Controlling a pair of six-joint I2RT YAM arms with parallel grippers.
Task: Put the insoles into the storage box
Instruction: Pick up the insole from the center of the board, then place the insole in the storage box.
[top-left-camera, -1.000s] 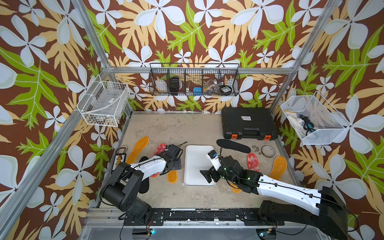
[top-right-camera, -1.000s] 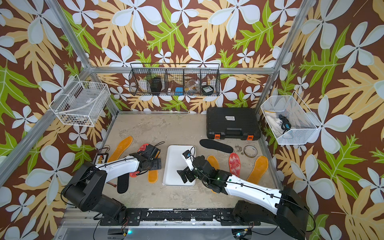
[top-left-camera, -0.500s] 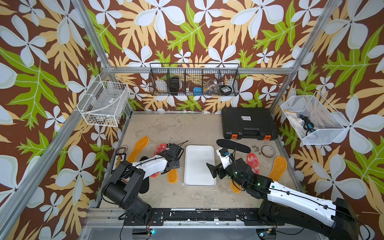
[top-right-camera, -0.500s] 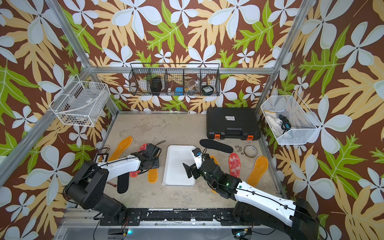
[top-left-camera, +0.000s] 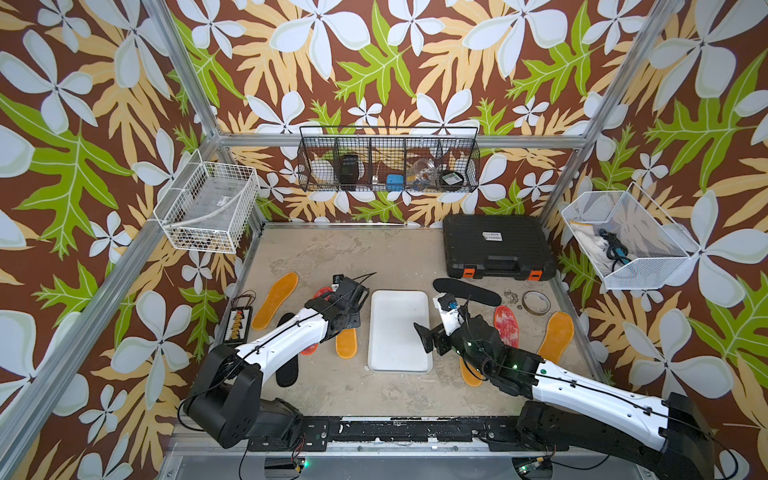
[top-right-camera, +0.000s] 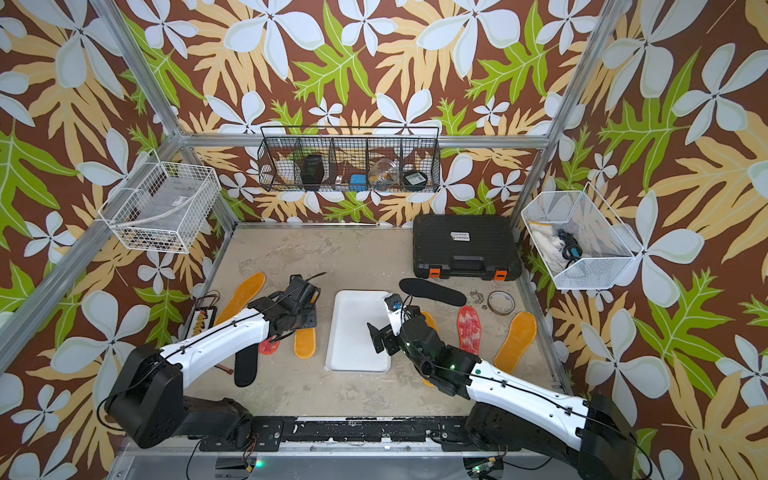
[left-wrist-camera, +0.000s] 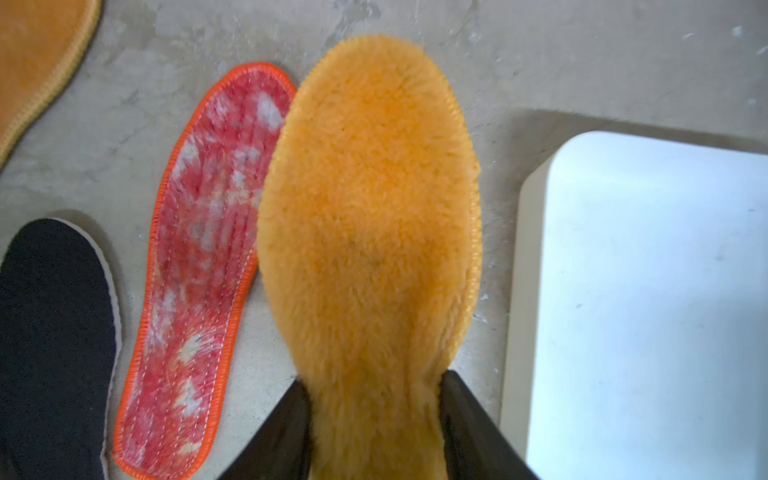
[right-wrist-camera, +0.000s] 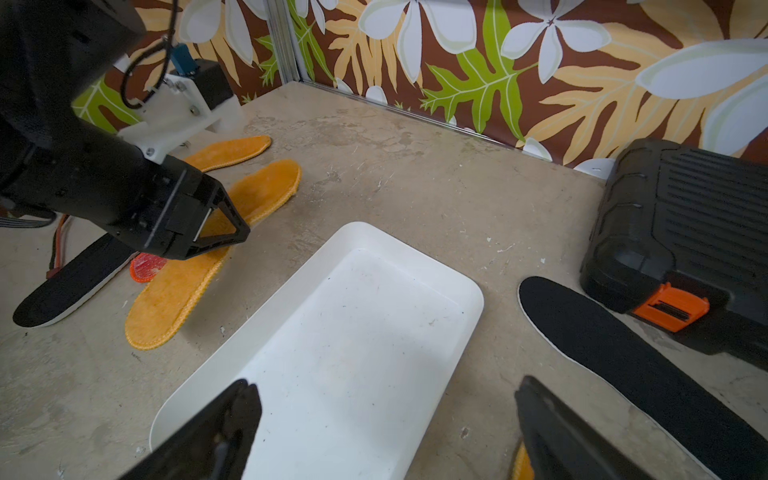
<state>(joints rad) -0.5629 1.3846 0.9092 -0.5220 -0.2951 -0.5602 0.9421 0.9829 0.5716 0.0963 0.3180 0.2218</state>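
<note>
Left gripper (left-wrist-camera: 376, 380) has clamped in: jaws that were spread wide a second ago now pinch the fuzzy orange insole (left-wrist-camera: 370, 208) by its middle. Right gripper (top-left-camera: 428, 337) has slid rightward and slightly up-frame, reaching the storage box's (top-left-camera: 399, 363) right rim.

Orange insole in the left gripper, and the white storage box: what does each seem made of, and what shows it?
The orange insole looks like plush fleece, matte: fuzzy pile, stitched rim. The storage box is probably moulded plastic, smooth, slightly glossy: rounded corners, soft sheen.

The left arm (top-left-camera: 291, 334) hides most of a red-white insole (top-left-camera: 309, 350); the right arm (top-left-camera: 582, 388) covers an orange insole (top-left-camera: 470, 375).
</note>
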